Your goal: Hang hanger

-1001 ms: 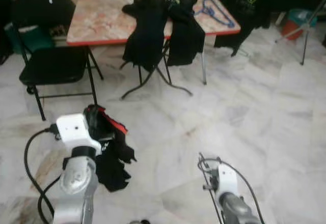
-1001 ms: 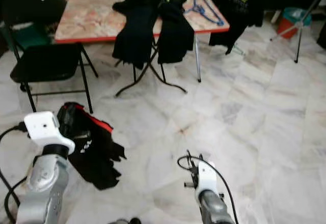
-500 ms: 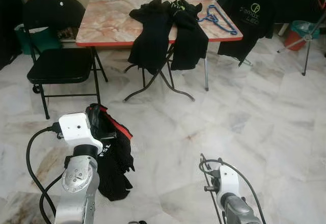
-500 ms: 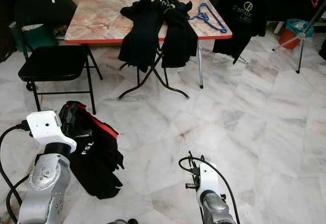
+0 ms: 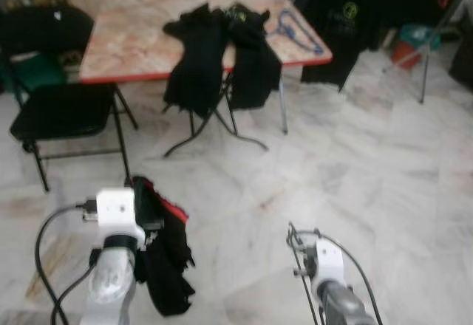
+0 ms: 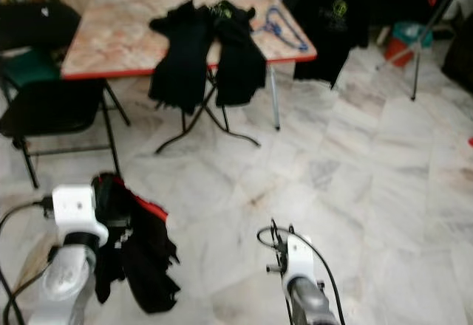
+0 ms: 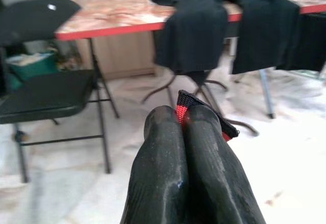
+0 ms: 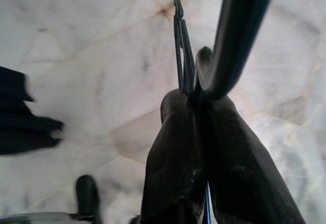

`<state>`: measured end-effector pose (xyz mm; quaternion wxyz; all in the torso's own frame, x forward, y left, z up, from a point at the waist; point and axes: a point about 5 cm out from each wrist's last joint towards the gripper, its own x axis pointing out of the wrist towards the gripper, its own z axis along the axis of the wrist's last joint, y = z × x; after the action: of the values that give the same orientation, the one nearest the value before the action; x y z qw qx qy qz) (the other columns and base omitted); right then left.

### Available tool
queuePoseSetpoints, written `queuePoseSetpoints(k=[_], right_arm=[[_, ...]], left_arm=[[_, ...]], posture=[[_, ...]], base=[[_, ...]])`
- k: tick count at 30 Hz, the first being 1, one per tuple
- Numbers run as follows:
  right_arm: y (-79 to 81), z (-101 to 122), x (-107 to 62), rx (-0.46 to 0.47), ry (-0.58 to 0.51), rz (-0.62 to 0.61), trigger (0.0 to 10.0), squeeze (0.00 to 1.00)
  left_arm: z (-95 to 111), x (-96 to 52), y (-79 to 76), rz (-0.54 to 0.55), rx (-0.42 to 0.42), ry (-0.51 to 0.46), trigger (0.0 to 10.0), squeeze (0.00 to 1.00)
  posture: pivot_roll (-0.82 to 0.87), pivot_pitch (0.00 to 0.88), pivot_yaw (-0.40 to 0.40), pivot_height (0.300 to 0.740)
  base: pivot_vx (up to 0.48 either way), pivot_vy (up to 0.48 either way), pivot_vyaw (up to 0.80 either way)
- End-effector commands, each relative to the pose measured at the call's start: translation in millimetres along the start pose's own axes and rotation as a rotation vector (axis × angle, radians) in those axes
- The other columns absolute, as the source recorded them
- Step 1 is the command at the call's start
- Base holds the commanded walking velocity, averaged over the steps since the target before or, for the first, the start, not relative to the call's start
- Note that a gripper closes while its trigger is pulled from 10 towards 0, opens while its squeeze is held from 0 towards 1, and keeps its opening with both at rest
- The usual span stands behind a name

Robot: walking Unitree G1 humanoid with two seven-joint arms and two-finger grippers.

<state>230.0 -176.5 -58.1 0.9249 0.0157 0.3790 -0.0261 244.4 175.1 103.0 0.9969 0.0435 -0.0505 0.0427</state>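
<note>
The left gripper [image 7: 183, 119] is clamped on a black garment with red trim [image 5: 164, 255], which hangs at the robot's 10 o'clock clear of the marble floor [image 5: 384, 192], presumably so that it does not drag. The right gripper [image 8: 196, 96] is pinched together on a thin dark hanger [image 8: 179, 40], carried low at 1 o'clock. At 12 o'clock stands the table [image 5: 133, 29], draped with black clothes [image 5: 196, 59], a blue hanger [image 5: 295, 29] by them; a folding chair [image 5: 55, 111] sits at 10 o'clock. Both pieces look held apart, ready for joining.
</note>
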Motion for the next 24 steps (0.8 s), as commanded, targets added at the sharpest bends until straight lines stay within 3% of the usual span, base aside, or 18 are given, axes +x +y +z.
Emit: queuePoseSetpoints(k=[1, 7, 21, 24], right_arm=[[0.5, -1, -0.2, 0.013, 0.000, -0.002, 10.0, 0.00], [-0.5, 0, 0.0, 0.009, -0.003, 0.000, 10.0, 0.00], [-1.0, 1, 0.0, -0.015, -0.001, 0.006, 10.0, 0.00], [-1.0, 1, 0.0, -0.017, -0.001, 0.007, 10.0, 0.00]], left_arm=[[7, -0.5, 4.1, 0.007, 0.028, -0.051, 10.0, 0.00], [19, 3.2, -1.1, 0.009, 0.014, -0.110, 10.0, 0.00], [21, 5.9, 0.2, 0.027, 0.012, -0.122, 10.0, 0.00], [22, 6.8, 1.1, 0.035, 0.007, -0.126, 10.0, 0.00]], posture=[[0.08, 0.064, -0.040, 0.740], [0.08, 0.069, -0.047, 0.740], [0.07, 0.074, -0.047, 0.740], [0.07, 0.073, -0.046, 0.740]], base=[[0.289, 0.000, 0.00], [0.326, 0.000, 0.00], [0.336, 0.000, 0.00], [0.336, 0.000, 0.55]])
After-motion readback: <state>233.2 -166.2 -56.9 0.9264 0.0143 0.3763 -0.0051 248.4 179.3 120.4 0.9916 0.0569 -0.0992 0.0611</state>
